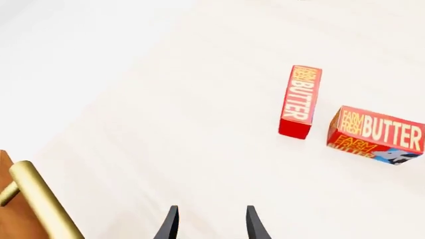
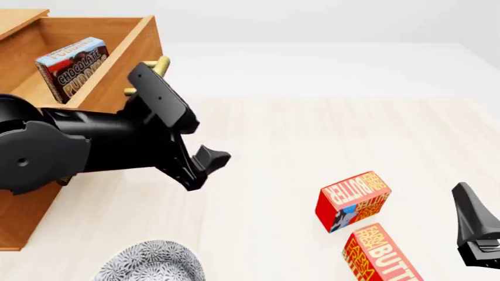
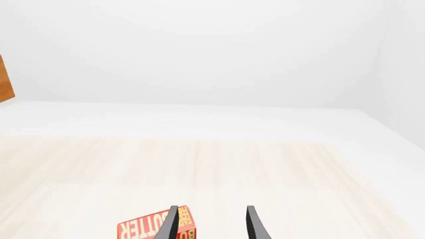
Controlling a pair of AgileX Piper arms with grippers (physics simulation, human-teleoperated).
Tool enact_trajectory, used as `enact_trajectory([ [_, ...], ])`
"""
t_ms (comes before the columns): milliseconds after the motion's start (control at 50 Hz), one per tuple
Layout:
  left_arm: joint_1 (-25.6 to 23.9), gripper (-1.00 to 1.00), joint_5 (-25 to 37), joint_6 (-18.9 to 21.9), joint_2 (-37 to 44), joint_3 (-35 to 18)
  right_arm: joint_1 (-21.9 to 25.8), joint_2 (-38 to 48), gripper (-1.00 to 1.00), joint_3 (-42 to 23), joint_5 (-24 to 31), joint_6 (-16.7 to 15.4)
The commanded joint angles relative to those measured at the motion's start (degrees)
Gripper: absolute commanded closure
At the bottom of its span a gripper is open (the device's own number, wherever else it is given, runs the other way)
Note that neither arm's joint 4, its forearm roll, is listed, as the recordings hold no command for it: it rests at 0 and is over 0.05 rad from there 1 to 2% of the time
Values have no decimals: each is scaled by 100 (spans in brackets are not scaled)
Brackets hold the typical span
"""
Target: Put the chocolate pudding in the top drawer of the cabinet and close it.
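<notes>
Left hand [image 1: 210, 223] gapes empty beside the top drawer [image 2: 117, 64]; chocolate pudding [image 2: 72, 67] inside; right hand [image 3: 211, 223] open.

Table [image 2: 312, 134] — butter boxes [image 2: 353, 201], plate [image 2: 152, 262], cabinet [image 2: 23, 216].

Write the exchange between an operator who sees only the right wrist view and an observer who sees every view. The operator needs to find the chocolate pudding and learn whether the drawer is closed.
Operator: My view shows only part of a butter box at my left finger. Where is the chocolate pudding?
Observer: In the front view, the chocolate pudding leans inside the top drawer.
Operator: Is that drawer shut?
Observer: No. It is pulled out from the cabinet, and its inside is open to view.
</notes>
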Motion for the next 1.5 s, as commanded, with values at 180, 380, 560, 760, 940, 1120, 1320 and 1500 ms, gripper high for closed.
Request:
enact_trajectory([
  [180, 419, -100, -174, -586, 62, 202, -3, -4, -100, -1, 11, 20],
  [380, 903, -100, -185, -806, -68, 360, -3, -4, -100, -1, 12, 21],
  [560, 1159, -100, -208, -1063, -42, 413, -5, -4, -100, -1, 13, 23],
  [760, 1278, -100, -280, -1199, 88, 488, -3, -4, -100, -1, 12, 20],
  [940, 1367, -100, -285, -1258, 75, 503, -4, -3, -100, -1, 13, 20],
  [1120, 1523, -100, -271, -1308, -29, 543, -4, -4, -100, -1, 12, 21],
  [1320, 1810, -100, -321, -1209, -200, 695, -4, -4, -100, -1, 12, 21],
  [1500, 1997, -100, -622, -1429, 7, 801, -4, -4, -100, -1, 13, 21],
])
